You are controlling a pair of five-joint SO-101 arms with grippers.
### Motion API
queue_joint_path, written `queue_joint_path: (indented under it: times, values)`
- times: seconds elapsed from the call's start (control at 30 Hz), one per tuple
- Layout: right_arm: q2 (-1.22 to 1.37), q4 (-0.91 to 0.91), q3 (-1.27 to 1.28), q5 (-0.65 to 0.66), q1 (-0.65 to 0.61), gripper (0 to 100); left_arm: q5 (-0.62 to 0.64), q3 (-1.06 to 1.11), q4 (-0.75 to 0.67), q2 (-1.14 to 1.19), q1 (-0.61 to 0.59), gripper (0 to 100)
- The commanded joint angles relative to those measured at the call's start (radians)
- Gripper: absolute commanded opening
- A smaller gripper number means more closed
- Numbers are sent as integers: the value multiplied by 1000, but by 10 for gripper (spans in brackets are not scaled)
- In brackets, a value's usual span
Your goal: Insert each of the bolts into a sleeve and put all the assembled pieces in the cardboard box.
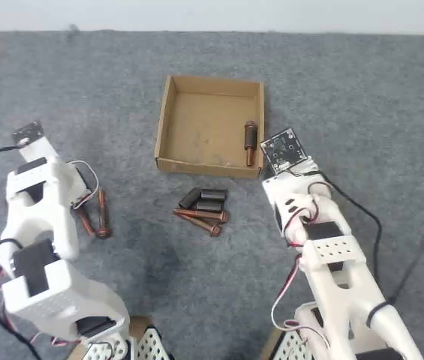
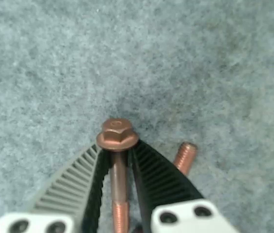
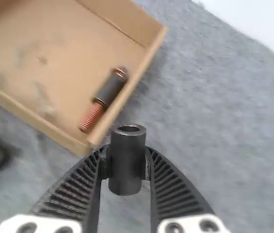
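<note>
The left jaws are clamped on a copper bolt (image 2: pixel 118 138), whose hex head pokes out past their tips. A second bolt (image 2: pixel 185 156) lies just beside them on the grey tabletop (image 1: pixel 369 90). The right jaws are closed on a dark sleeve (image 3: pixel 126 162), its open bore facing away from the wrist, near the right front corner of the cardboard box (image 1: pixel 163 124). One assembled piece (image 1: pixel 251 142) lies inside the box against its right wall, while loose sleeves (image 1: pixel 205 199) and two more bolts (image 1: pixel 200 217) lie together on the tabletop just in front of the box.
</note>
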Motion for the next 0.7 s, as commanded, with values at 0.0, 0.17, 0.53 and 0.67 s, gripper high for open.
queue_joint_path:
  times: [0.0, 0.17, 0.53, 0.67]
  values:
    - [-27, -25, -69, -215, -53, 10, -12, -4, -17, -66, 5, 9]
    - [-24, -145, -63, -299, -84, 10, -12, -4, -17, -66, 5, 9]
    - [360, -811, -60, -482, -154, 8, -12, -4, -17, -66, 5, 9]
    - [515, -1113, -58, -480, -182, 7, -12, -4, -17, -66, 5, 9]
